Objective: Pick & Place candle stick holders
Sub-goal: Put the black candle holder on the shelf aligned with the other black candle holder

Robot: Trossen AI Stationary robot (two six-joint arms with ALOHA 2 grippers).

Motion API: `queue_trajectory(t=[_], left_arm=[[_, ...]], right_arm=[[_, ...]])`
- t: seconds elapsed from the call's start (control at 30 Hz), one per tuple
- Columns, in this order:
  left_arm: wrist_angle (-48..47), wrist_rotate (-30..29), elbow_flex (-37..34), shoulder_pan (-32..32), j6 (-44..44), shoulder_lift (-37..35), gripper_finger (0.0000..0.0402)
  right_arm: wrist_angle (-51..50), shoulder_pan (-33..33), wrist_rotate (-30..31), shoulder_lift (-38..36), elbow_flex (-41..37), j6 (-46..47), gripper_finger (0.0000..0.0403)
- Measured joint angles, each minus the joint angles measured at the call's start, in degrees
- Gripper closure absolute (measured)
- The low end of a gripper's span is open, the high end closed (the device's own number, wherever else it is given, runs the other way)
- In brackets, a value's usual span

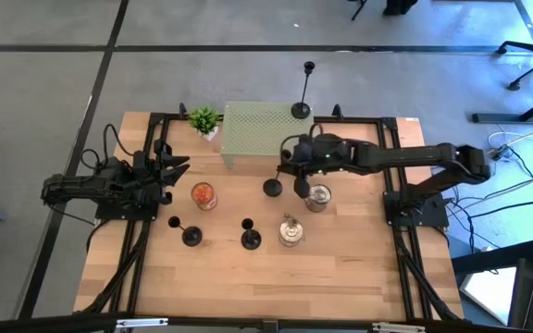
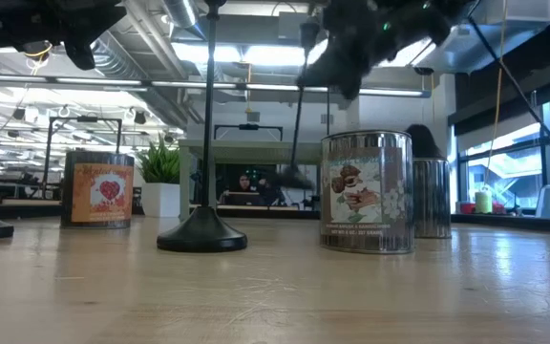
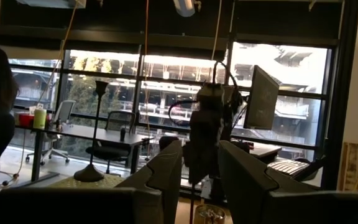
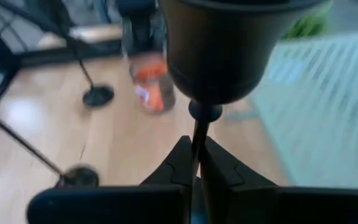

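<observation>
The right pincer [image 1: 296, 165] is clenched on the thin stem of a candlestick [image 4: 219, 56] above the worktop [image 1: 340, 268], just in front of the pale green perforated stand [image 1: 257, 129]. A second candlestick [image 1: 302, 106] stands on that stand; two more [image 1: 191, 236] [image 1: 250, 239] stand on the wood near the front. The left pincer [image 1: 176, 166] waits at the left edge beside the orange-filled jar [image 1: 204, 194], its fingers [image 3: 166, 171] released and apart
</observation>
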Motion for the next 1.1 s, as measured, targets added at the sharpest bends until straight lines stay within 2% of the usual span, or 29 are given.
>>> queue_trajectory(t=[0.2,0.43,0.53,0.63,0.9,1.0,1.1], left_arm=[[0.01,0.0,0.0,0.01,-0.04,0.0,0.03],[0.0,0.0,0.0,0.0,-0.02,0.0,0.03],[0.03,-0.07,0.0,0.01,-0.02,0.0,0.03],[0.02,-0.11,0.0,-0.01,0.0,0.0,0.03],[0.04,-0.5,0.0,-0.01,0.0,0.0,0.03],[0.04,-0.49,0.0,-0.01,0.0,0.0,0.03],[0.05,-0.49,0.0,0.01,0.02,0.0,0.03]], right_arm=[[3.37,-0.25,9.43,-7.38,0.03,-0.26,0.039],[7.5,-1.44,8.97,-12.4,0.07,-2.21,0.039],[10.28,-2.87,16.14,-12.53,0.07,-5.95,0.039],[14.03,-5.22,21.07,-11.01,0.07,-8.35,0.039],[20.59,-10.94,19.65,-2.89,0.04,-7.25,0.039],[22.46,-11.32,23.65,-0.09,0.15,-7.38,0.039],[18.99,-11.99,26.59,2.18,2.64,-7.44,0.039]])
